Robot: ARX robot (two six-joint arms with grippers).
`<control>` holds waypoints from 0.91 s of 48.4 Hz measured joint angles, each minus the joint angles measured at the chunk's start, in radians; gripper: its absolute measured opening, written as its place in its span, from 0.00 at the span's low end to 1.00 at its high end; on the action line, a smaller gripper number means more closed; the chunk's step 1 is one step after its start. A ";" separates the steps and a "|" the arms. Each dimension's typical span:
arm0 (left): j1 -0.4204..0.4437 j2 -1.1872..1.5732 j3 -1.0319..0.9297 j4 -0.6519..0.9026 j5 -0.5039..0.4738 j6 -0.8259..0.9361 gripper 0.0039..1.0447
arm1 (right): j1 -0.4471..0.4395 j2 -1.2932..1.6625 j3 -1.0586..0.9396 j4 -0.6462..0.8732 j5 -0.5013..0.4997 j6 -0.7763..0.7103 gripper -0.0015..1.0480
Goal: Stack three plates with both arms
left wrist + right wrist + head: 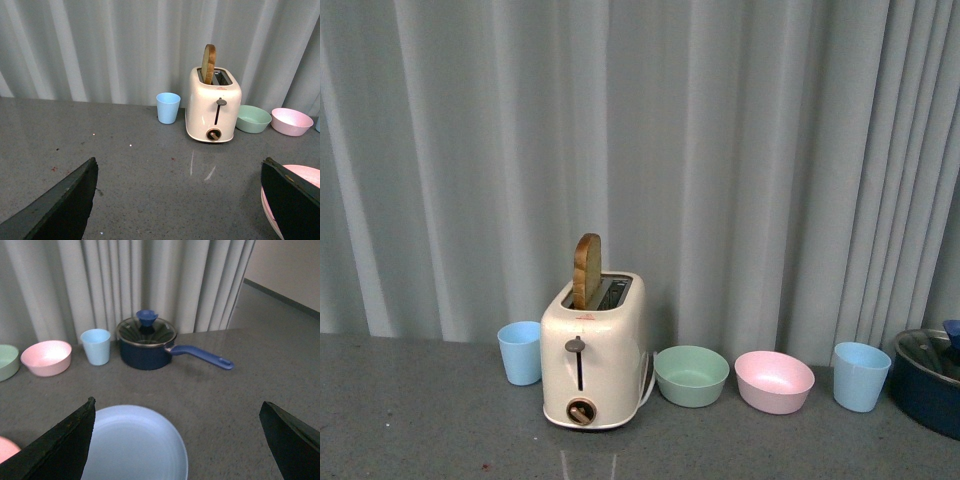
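Note:
The light blue plate (132, 445) lies flat on the grey counter in the right wrist view, under my open, empty right gripper (177, 440), close to one finger. A pink plate edge (6, 449) shows at that view's border. In the left wrist view the pink plate (310, 176) lies on the counter, partly hidden behind one finger of my open, empty left gripper (180, 200). The cream-beige plate is out of view. No plate or arm shows in the front view.
A cream toaster (593, 352) with a toast slice stands at the back by the curtain. Beside it are a blue cup (520, 352), a green bowl (691, 375), a pink bowl (774, 381), another blue cup (860, 376) and a dark blue lidded saucepan (147, 343).

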 joint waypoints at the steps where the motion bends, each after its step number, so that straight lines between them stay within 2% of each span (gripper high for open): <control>1: 0.000 0.000 0.000 0.000 0.000 0.000 0.93 | -0.033 0.062 0.019 0.043 -0.034 0.001 0.93; 6: 0.000 0.000 0.000 0.000 0.000 0.000 0.94 | -0.206 0.433 0.159 0.203 -0.254 0.027 0.93; 9: 0.000 0.000 0.000 0.000 -0.001 0.000 0.94 | -0.264 0.610 0.240 0.203 -0.317 0.033 0.93; 14: 0.000 0.000 0.000 0.000 0.000 0.000 0.94 | -0.349 0.911 0.383 0.108 -0.406 0.039 0.93; 21: 0.000 0.000 0.000 0.000 0.000 0.000 0.94 | -0.394 1.122 0.491 -0.039 -0.517 0.000 0.93; 32: 0.000 0.000 0.000 0.000 0.000 0.000 0.94 | -0.418 1.319 0.517 -0.034 -0.512 -0.202 0.93; 44: 0.000 0.000 0.000 0.000 0.000 0.000 0.94 | -0.401 1.396 0.519 0.043 -0.481 -0.287 0.93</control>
